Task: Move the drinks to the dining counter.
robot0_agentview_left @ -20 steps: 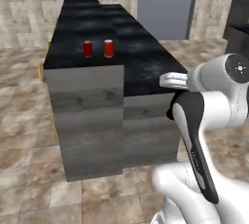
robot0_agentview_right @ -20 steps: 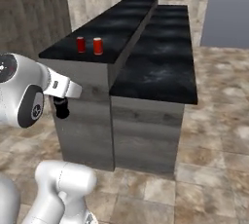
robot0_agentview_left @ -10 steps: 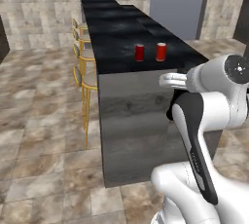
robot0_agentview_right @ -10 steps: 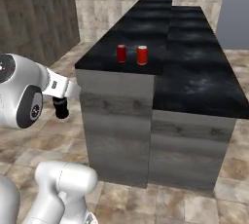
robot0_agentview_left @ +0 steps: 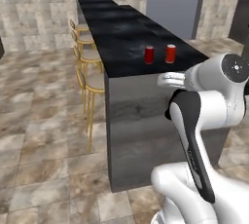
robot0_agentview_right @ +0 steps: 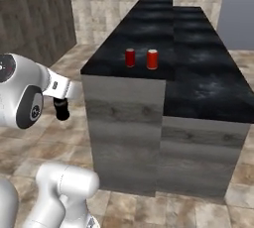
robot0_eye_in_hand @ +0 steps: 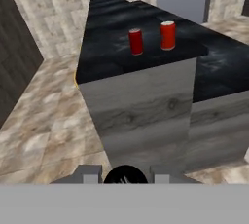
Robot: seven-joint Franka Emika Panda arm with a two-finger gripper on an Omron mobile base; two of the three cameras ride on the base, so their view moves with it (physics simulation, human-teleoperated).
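Observation:
Two red cans (robot0_agentview_left: 149, 55) (robot0_agentview_left: 170, 53) stand side by side on the raised ledge of the dining counter (robot0_agentview_left: 121, 33), near its close end. The right base view shows the cans (robot0_agentview_right: 130, 57) (robot0_agentview_right: 152, 59) and the counter (robot0_agentview_right: 198, 73) too. My gripper (robot0_agentview_right: 61, 104) hangs in front of the counter's end, below the level of its top, shut on a small dark bottle (robot0_agentview_right: 61, 111). In the hand view the bottle's round dark top (robot0_eye_in_hand: 125, 174) sits between my fingertips, with the cans (robot0_eye_in_hand: 136, 41) (robot0_eye_in_hand: 167, 35) ahead and higher up.
Several gold stools (robot0_agentview_left: 87, 72) line the counter's left side. A grey door panel (robot0_agentview_left: 175, 4) stands behind the far end. A dark wall (robot0_agentview_right: 34, 19) lies to the left. Tiled floor surrounds the counter's grey end face (robot0_eye_in_hand: 141, 116).
The whole picture has shifted: the base has swung round the counter's end, which now faces me more squarely. The cans stay in place and the bottle stays in my grip.

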